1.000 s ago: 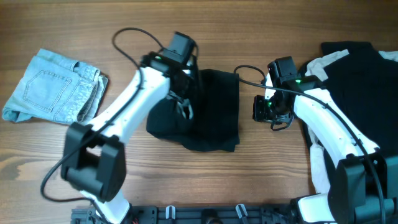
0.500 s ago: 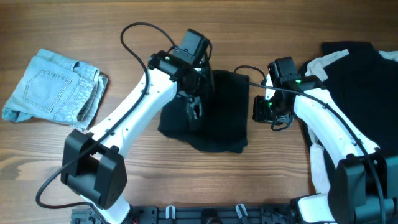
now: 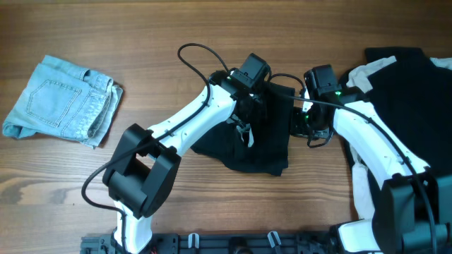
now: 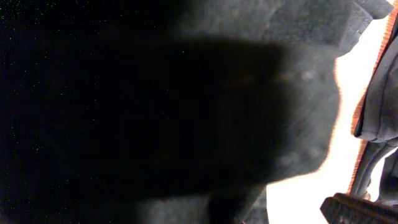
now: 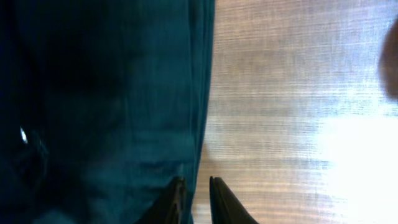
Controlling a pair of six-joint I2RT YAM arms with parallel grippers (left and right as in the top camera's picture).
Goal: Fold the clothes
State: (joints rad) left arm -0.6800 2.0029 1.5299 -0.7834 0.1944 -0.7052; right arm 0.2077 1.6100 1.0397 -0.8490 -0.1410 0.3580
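Note:
The black shorts [image 3: 265, 152] lie bunched on the wooden table at centre. My left gripper [image 3: 246, 132] reaches across onto them and is shut on the black fabric. That fabric fills the left wrist view [image 4: 124, 112] and hides the fingers. My right gripper [image 3: 298, 125] sits at the shorts' right edge with its jaws almost together. In the right wrist view the gripper [image 5: 197, 182] is right at the hem of the dark fabric [image 5: 106, 112]. The pale-blue denim shorts [image 3: 60, 106] lie folded at far left.
A pile of black-and-white garments [image 3: 402, 92] covers the right side of the table, beside the right arm. Black cables loop above both wrists. Bare wood [image 5: 298, 124] lies to the right of the shorts' hem.
My left gripper has moved right with the black shorts, dragging them up against the right gripper. The right arm has stayed put.

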